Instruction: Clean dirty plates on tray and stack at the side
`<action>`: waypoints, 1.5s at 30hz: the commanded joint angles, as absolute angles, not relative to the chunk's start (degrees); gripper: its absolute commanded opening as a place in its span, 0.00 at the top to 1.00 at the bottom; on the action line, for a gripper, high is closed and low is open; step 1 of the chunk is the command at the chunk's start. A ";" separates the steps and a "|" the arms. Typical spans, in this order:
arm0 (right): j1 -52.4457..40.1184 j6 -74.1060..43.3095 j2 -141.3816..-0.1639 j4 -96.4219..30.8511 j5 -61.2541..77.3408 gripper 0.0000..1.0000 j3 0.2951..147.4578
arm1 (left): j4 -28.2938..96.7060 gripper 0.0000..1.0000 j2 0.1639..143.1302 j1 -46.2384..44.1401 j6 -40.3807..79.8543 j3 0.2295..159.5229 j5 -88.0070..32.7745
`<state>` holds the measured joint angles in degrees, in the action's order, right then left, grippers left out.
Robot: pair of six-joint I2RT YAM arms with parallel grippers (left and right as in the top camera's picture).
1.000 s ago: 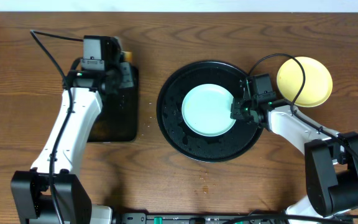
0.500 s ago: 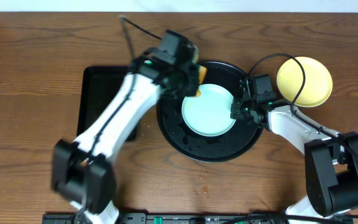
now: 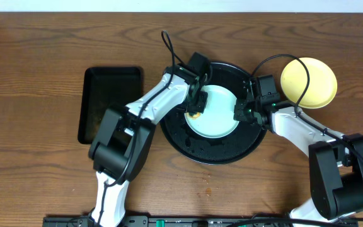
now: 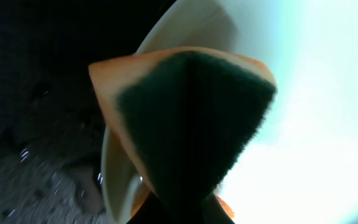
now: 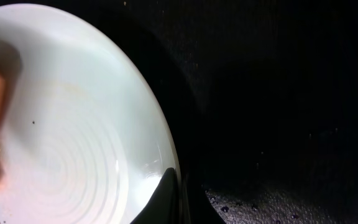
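Observation:
A pale blue-white plate [image 3: 214,112] lies in the round black tray [image 3: 210,149]. My left gripper [image 3: 196,108] is shut on an orange sponge with a dark green face [image 4: 191,118] and presses it on the plate's left edge [image 4: 120,180]. My right gripper [image 3: 239,113] is shut on the plate's right rim, one finger over and one under [image 5: 178,193]. The plate fills the left of the right wrist view [image 5: 67,112]. A pale yellow plate [image 3: 309,82] lies on the table right of the tray.
A smaller rectangular black tray [image 3: 109,104] lies left of the round tray. Water drops speckle the round tray's floor [image 5: 278,199]. The table's far edge meets a white wall at the top.
My left arm swung from the rectangular tray to the right, carrying the sponge over the round tray and down onto the plate's left edge. My right gripper and the plate stayed put.

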<state>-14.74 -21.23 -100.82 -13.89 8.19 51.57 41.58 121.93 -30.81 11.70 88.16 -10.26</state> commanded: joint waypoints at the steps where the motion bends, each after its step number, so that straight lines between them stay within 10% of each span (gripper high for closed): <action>1: -13.89 -20.51 -101.56 -13.93 7.14 0.98 50.89 | 41.74 0.93 124.55 -30.68 10.57 88.33 -9.34; 20: -13.89 -20.53 -101.56 -13.93 7.14 0.98 50.89 | 42.70 0.93 124.16 -30.48 10.59 90.83 -35.40; 25: -13.89 -20.51 -101.56 -13.93 7.14 0.74 50.89 | 43.22 0.93 117.19 -27.18 10.57 96.66 -35.31; 36: -13.91 -20.51 -101.56 -13.91 7.11 0.68 50.87 | 59.92 0.92 108.40 -10.87 10.55 96.60 -2.39; 45: -14.33 -20.51 -101.58 -13.89 7.14 0.69 50.87 | 56.86 0.92 111.63 -0.34 10.55 86.21 -0.40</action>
